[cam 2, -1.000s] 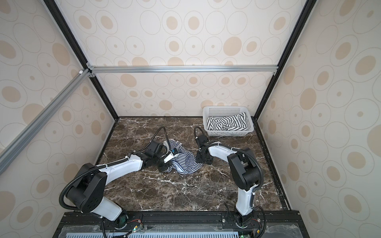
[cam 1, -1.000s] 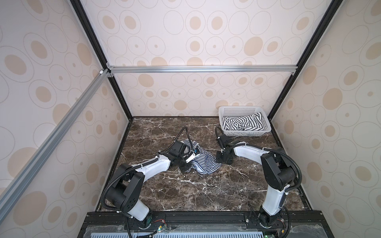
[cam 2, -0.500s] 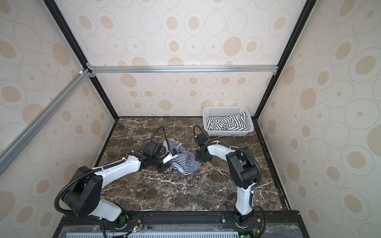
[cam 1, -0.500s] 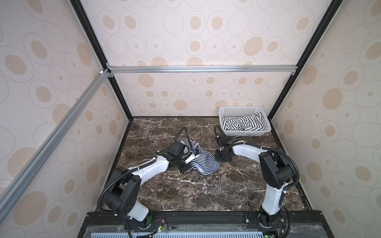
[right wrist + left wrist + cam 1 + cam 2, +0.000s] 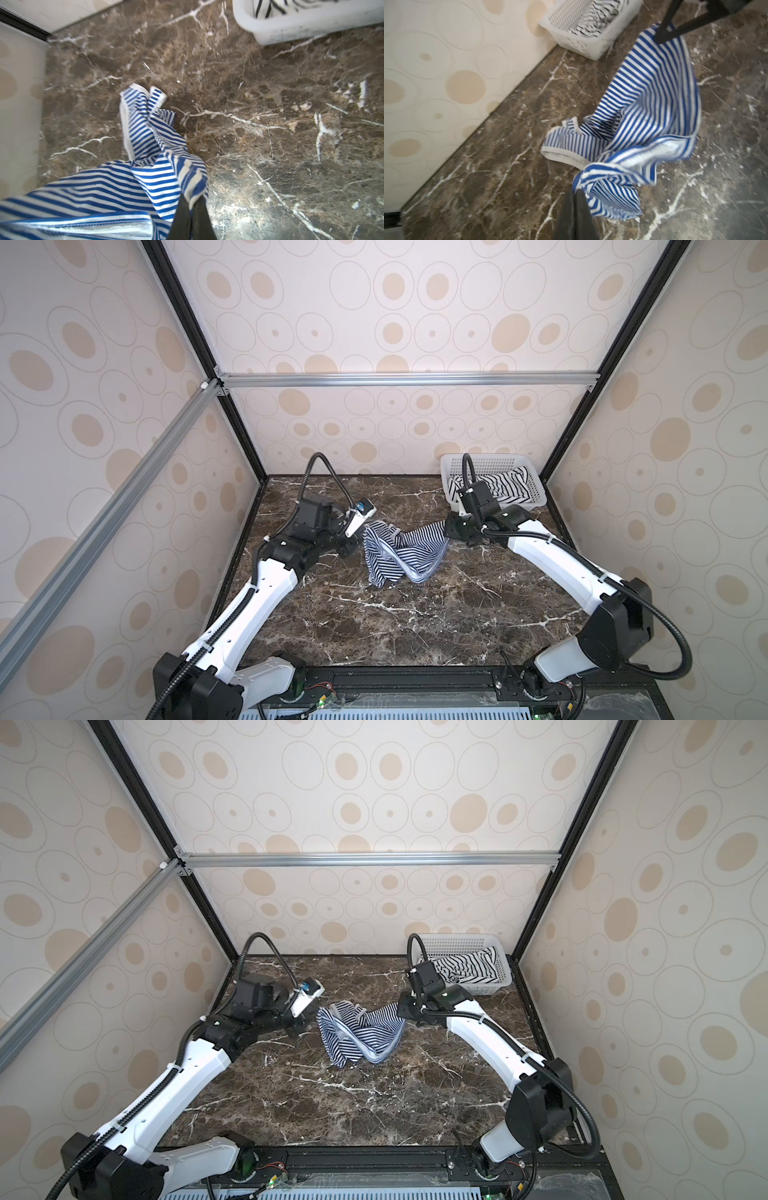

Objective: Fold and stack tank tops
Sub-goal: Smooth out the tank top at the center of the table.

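A tank top with dense narrow blue-and-white stripes (image 5: 401, 558) (image 5: 361, 1031) hangs sagging between my two grippers over the middle of the marble table, its lower folds near or on the surface. My left gripper (image 5: 360, 536) (image 5: 576, 192) is shut on one bunched edge. At the opposite end my right gripper (image 5: 446, 531) (image 5: 194, 202) is shut on a hem. Two straps (image 5: 145, 93) trail on the marble. The other tank top (image 5: 500, 485) (image 5: 469, 965), white with wider black stripes, lies crumpled in the basket.
The white perforated basket (image 5: 490, 458) (image 5: 457, 938) stands in the back right corner, just behind my right wrist. Patterned walls with black frame posts close the table on three sides. Bare marble (image 5: 415, 626) stretches toward the front edge.
Both grippers have shut on the narrow-striped top and drawn up and apart. The top, crumpled on the table before, now hangs stretched between them.
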Tool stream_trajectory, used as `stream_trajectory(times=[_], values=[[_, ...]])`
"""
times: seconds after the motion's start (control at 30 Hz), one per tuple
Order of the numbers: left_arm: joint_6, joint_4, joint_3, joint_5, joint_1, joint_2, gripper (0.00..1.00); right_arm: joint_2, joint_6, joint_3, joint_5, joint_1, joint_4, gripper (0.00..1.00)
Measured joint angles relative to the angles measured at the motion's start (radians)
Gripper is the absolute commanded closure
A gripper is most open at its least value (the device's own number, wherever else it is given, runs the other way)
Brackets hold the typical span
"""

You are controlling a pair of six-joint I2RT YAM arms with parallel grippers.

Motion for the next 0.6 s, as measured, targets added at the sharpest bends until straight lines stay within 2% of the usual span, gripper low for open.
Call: stream_trajectory(times=[0.13, 0.27, 0.37, 0.6], values=[[-0.001, -0.026, 0.141, 0.024, 0.09, 0.0, 1.0, -0.046, -0.011, 0.113, 0.002, 0.0, -0.04, 1.0], [0.015, -0.033, 0.204, 0.061, 0.117, 0.0, 1.0, -0.077, -0.021, 0.169, 0.01, 0.0, -0.065, 1.0], [0.058, -0.041, 0.164, 0.088, 0.123, -0.002, 1.0, -0.093, -0.021, 0.146, 0.009, 0.0, -0.071, 1.0], [0.261, -0.147, -0.034, 0.16, 0.13, 0.058, 1.0, -0.101, -0.017, -0.061, 0.003, 0.001, -0.081, 1.0]])
